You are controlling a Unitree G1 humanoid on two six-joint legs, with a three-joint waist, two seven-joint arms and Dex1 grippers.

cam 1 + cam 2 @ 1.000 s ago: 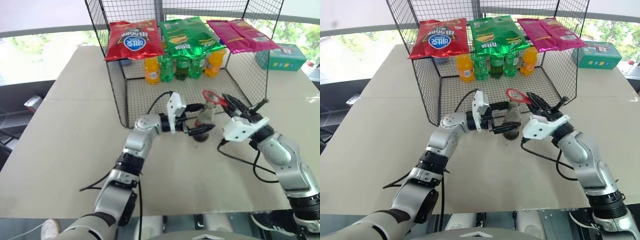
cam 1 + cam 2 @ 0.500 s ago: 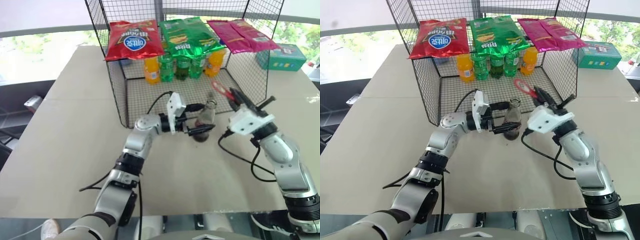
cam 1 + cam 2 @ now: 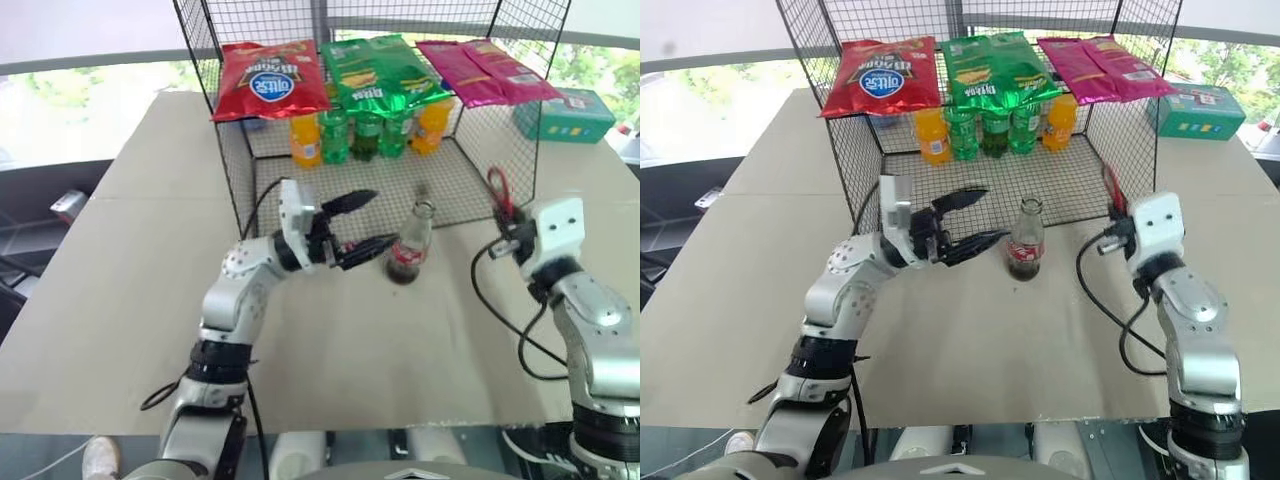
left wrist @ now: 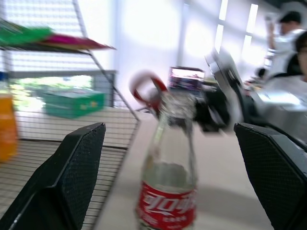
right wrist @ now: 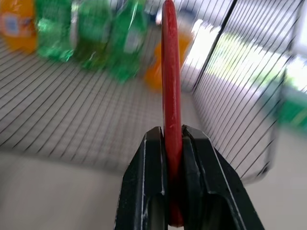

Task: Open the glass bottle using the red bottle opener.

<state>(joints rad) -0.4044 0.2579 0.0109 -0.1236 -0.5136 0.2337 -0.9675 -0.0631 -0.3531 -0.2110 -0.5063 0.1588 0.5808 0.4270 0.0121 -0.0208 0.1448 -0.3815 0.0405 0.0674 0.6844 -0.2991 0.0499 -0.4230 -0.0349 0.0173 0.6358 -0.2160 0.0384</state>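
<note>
The glass bottle (image 3: 409,247), with a red label and little dark liquid, stands upright on the table in front of the wire cage. My left gripper (image 3: 381,218) hangs open just left of it, fingers spread toward the bottle without touching. In the left wrist view the glass bottle (image 4: 168,167) stands between the two wide-apart fingertips (image 4: 72,163). My right gripper (image 5: 172,139) is shut on the red bottle opener (image 5: 170,72), held on edge. The red bottle opener (image 3: 497,192) sticks up from that hand, well right of the bottle.
A black wire cage (image 3: 240,215) stands behind the bottle, with crisp bags (image 3: 268,80) on top and orange and green soda bottles (image 3: 345,135) inside. A teal box (image 3: 560,113) lies at the back right. A person (image 4: 288,43) shows in the left wrist view.
My left gripper has drawn back leftward from the bottle's base. My right gripper has carried the opener away from the bottle top, rightward and down, and rolled it on edge.
</note>
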